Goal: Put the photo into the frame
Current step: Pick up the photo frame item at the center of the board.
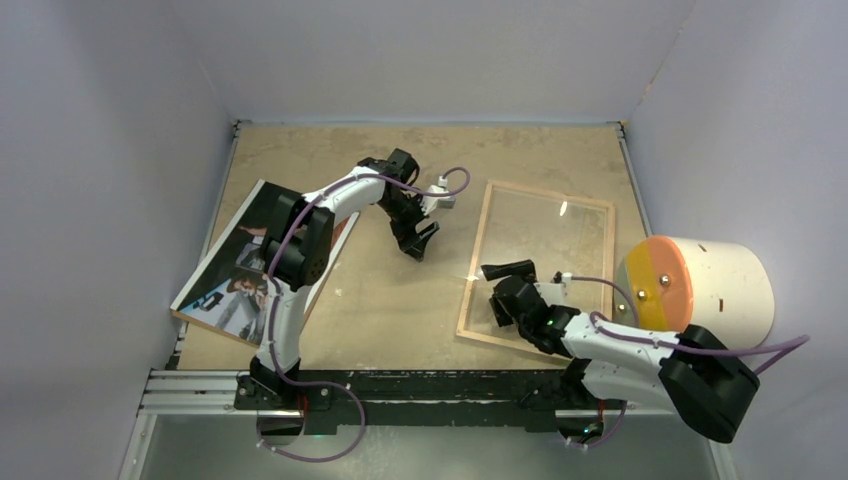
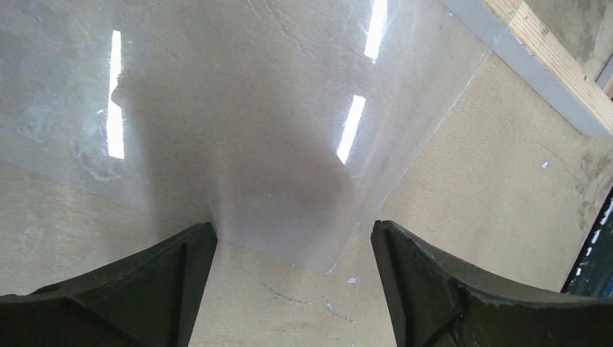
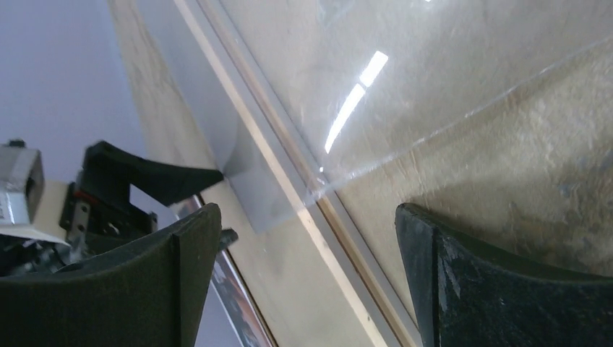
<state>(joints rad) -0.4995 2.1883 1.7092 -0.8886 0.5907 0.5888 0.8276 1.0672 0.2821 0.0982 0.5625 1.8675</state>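
Observation:
The frame [image 1: 478, 262] lies flat right of centre, light wood face up. A clear sheet [image 1: 545, 250] lies in it, and one corner sticks out over the left rail. The photo [image 1: 228, 270] lies at the far left, partly under the left arm. My left gripper [image 1: 420, 242] is open and empty between photo and frame. In the left wrist view it [image 2: 293, 249] hovers at the clear sheet's corner [image 2: 289, 144], with a frame rail [image 2: 556, 65] at upper right. My right gripper [image 1: 500, 290] is open and empty over the frame's near-left part. In the right wrist view it [image 3: 307, 246] straddles the frame rail [image 3: 340, 253].
A white cylinder with an orange and yellow face [image 1: 700, 285] stands at the right edge. A brown board edge [image 1: 343, 228] shows beside the photo. Grey walls close in the table on three sides. A metal rail [image 1: 200, 385] runs along the near edge.

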